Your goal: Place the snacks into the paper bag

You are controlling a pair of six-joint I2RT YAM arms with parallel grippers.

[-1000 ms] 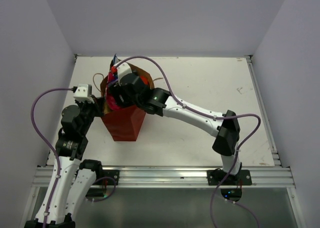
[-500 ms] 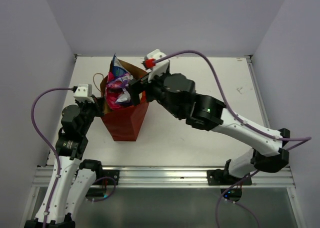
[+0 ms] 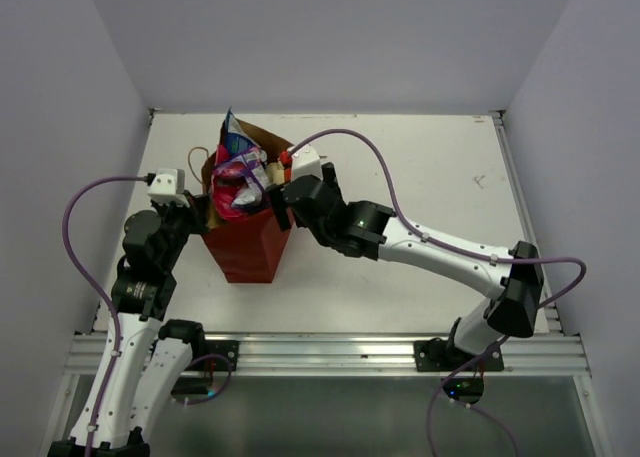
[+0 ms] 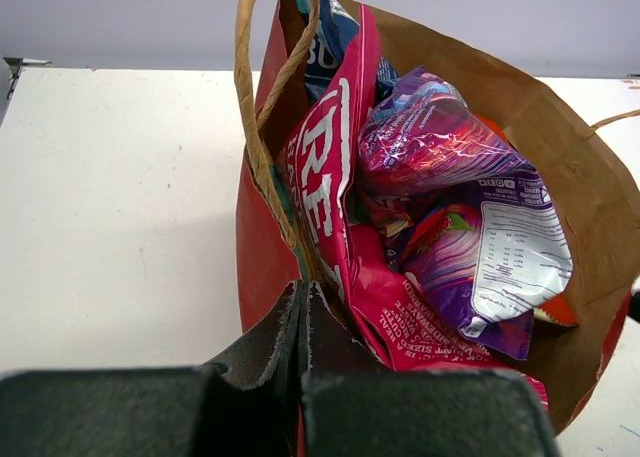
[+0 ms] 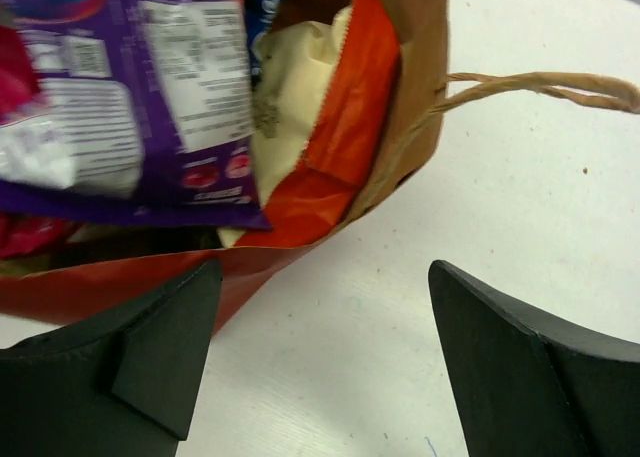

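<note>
Your paper bag (image 3: pixel 248 249) stands upright on the table (image 3: pixel 420 177), left of centre, with the snacks (image 4: pixel 440 177) packed inside and poking above its rim. Your left gripper (image 4: pixel 303 307) is pinched together on the bag's near rim. Your right gripper (image 5: pixel 320 277) hangs just beside the bag's right edge, jaws wide apart and empty.

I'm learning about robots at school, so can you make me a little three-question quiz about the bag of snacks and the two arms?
1. True or false: the right end effector is open, with nothing between its fingers.
2. What is the left end effector pinching? A) the rim of the paper bag B) the table C) nothing
3. Fill in: the purple-silver packet sits ___ the paper bag.

Key: 1 true; 2 A; 3 inside.
</note>
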